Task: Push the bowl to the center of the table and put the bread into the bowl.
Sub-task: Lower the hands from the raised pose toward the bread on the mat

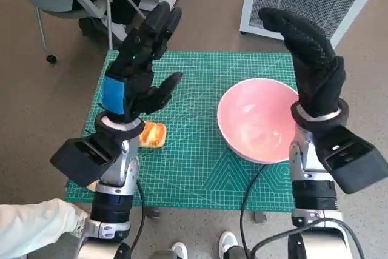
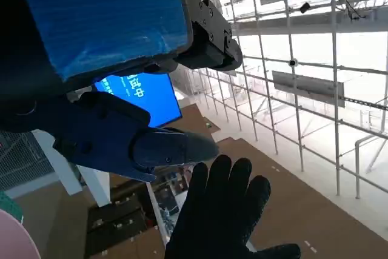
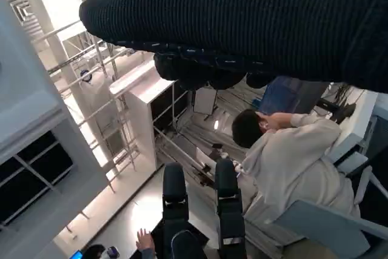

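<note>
The pink bowl (image 1: 257, 119) sits on the right half of the green mat (image 1: 194, 168) covering the bench, and the bread (image 1: 153, 134) lies on the mat's left side, well apart from the bowl. The left robot hand (image 1: 142, 65) is raised above the bread, fingers spread, holding nothing. The right robot hand (image 1: 309, 59) is raised beside the bowl's right rim, fingers extended and empty.

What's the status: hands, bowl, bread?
Left hand and right hand both raised, open, holding nothing. Pink bowl empty, on the mat's right side, not centered. Bread on the mat beside the left wrist. Nothing between them.
</note>
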Motion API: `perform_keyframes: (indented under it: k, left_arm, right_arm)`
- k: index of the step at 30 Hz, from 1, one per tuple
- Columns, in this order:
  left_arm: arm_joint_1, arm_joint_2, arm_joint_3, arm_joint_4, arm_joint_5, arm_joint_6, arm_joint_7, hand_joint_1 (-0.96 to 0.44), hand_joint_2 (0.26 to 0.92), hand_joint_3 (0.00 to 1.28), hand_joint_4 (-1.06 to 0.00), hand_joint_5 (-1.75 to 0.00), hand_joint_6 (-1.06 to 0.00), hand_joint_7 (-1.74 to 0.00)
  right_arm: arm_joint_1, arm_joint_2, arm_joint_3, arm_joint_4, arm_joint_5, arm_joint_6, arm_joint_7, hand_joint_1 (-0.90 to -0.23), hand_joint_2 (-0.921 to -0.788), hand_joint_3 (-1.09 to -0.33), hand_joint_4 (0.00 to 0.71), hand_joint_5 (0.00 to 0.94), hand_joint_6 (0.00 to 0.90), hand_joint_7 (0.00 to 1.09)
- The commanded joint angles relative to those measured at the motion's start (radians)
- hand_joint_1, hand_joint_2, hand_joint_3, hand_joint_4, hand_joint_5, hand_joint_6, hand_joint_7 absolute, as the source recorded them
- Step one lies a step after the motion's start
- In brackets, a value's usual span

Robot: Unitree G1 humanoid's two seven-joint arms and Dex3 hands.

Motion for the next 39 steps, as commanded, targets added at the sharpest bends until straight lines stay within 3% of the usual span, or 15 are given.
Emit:
perform_keyframes:
  k: [1,8,11,18,24,39]
  left_arm:
    - [0.015,-0.004,-0.002,-0.016,0.013,-0.003,0.01,-0.35,0.921,0.31,-0.39,0.0,-0.48,0.0]
    - [0.027,0.0,-0.001,-0.023,0.01,-0.002,0.012,-0.35,0.921,0.31,-0.39,0.0,-0.48,0.0]
    - [0.034,0.002,0.002,-0.029,-0.001,0.002,0.007,-0.35,0.921,0.31,-0.39,0.0,-0.48,0.0]
    - [0.045,0.006,0.01,-0.035,-0.014,0.01,0.005,-0.36,0.921,0.3,-0.38,0.0,-0.48,0.0]
    - [0.049,0.0,0.012,-0.037,-0.01,0.011,0.013,-0.37,0.921,0.3,-0.38,0.0,-0.48,0.0]
    - [0.053,-0.003,0.014,-0.047,-0.029,0.027,0.003,-0.37,0.921,0.3,-0.38,0.0,-0.48,0.0]
  right_arm:
    - [0.039,-0.021,-0.015,-0.016,0.029,0.02,0.019,-0.558,-0.921,-0.816,0.223,0.0,-0.001,0.63]
    - [0.071,-0.059,-0.057,-0.012,0.08,0.027,0.045,-0.557,-0.921,-0.862,0.2,0.0,-0.001,0.59]
    - [0.084,-0.074,-0.084,0.015,0.084,0.016,0.038,-0.557,-0.921,-0.856,0.199,0.001,-0.001,0.58]
    - [0.121,-0.102,-0.164,0.119,0.019,-0.029,-0.068,-0.551,-0.921,-0.821,0.209,0.008,-0.001,0.59]
    - [0.137,-0.12,-0.205,0.229,-0.019,-0.056,-0.149,-0.538,-0.921,-0.819,0.219,0.012,-0.001,0.6]
    - [0.161,-0.123,-0.22,0.454,-0.081,-0.048,-0.28,-0.485,-0.921,-0.899,0.209,0.004,-0.001,0.55]
